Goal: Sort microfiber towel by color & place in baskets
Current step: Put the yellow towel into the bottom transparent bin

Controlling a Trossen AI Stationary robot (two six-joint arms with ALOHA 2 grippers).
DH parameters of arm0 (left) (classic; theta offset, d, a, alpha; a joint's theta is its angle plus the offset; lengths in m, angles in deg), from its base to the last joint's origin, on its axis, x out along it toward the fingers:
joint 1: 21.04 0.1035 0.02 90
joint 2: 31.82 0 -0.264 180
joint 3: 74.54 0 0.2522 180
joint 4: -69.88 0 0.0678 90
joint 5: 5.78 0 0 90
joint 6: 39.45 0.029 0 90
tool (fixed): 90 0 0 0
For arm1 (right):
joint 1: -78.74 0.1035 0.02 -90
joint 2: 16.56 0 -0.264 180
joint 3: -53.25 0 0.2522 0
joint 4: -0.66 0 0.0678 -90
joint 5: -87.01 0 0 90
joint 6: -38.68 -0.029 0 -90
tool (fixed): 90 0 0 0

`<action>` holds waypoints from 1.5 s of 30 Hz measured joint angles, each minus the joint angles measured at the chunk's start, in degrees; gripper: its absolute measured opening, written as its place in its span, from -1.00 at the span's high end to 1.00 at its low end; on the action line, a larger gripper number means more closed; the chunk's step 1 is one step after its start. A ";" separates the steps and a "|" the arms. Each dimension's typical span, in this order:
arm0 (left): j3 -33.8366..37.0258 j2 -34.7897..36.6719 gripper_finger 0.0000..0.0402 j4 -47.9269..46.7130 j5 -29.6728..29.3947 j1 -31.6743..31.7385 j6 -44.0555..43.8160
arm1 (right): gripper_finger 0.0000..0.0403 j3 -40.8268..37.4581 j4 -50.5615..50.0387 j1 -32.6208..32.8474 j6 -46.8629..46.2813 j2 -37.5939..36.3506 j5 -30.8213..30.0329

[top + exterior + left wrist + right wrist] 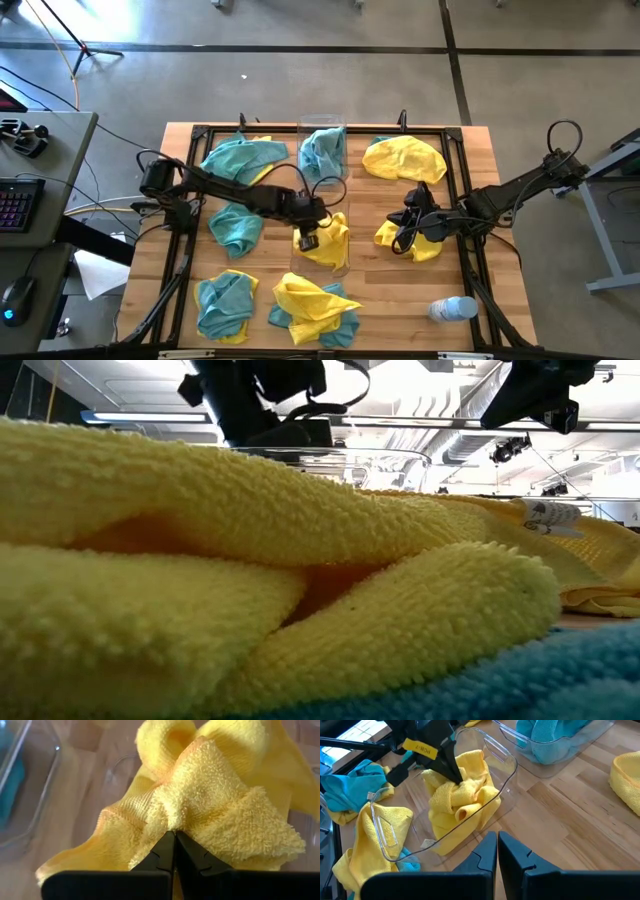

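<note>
A clear basket (322, 150) at the far middle holds a teal towel (545, 740). A second clear basket (490, 795) stands nearer the table's middle with a bunched yellow towel (462, 800) in it. My left gripper (175, 837) reaches down into this basket, shut on that towel. My right gripper (497, 845) hangs shut and empty above another yellow towel (425, 243) to the right. Loose teal and yellow towels lie on the table. My left gripper pinches a bunched fold at the top of the yellow towel (172, 817) between its two fingers. The fingers come from above, slanting down from the table's left. The towel's lower part sits inside the near basket, slack.
Teal towels lie at the left (243, 158) (235, 225) and near left (225, 305). A yellow towel on a teal one (312, 305) lies at the near middle, a yellow one (403, 158) at the far right. A clear bottle (452, 309) lies near right. Black frame rails (462, 200) edge the table.
</note>
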 joint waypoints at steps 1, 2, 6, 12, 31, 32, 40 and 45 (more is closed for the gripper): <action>0.56 0.00 1.00 1.01 -0.02 -0.04 0.02 | 0.94 0.00 0.00 0.00 -0.02 0.00 0.00; 1.04 0.00 0.99 1.54 0.00 -0.08 0.02 | 0.94 0.00 0.00 0.00 -0.01 0.00 0.00; 1.52 0.00 0.92 1.56 -1.29 -0.15 0.02 | 0.94 0.00 0.00 0.00 -0.02 0.00 0.00; 1.52 0.00 0.70 1.54 -2.88 -0.25 0.59 | 0.94 0.00 0.00 0.00 -0.02 0.00 0.00; -15.57 0.00 0.57 -21.47 -3.93 -0.46 -2.80 | 0.94 0.00 -1.14 0.00 0.42 0.00 -0.02; -17.06 0.00 0.57 -23.29 -3.95 -0.59 -3.28 | 0.94 0.00 -1.29 0.00 0.44 0.00 -0.02; -22.85 1.37 0.57 -32.11 -5.37 -4.14 -4.51 | 0.94 0.00 -1.36 -0.02 0.44 0.00 -0.02; -20.74 5.33 0.57 -31.86 -6.98 -6.50 -6.08 | 0.94 0.00 -1.76 -0.01 0.47 -0.02 -0.05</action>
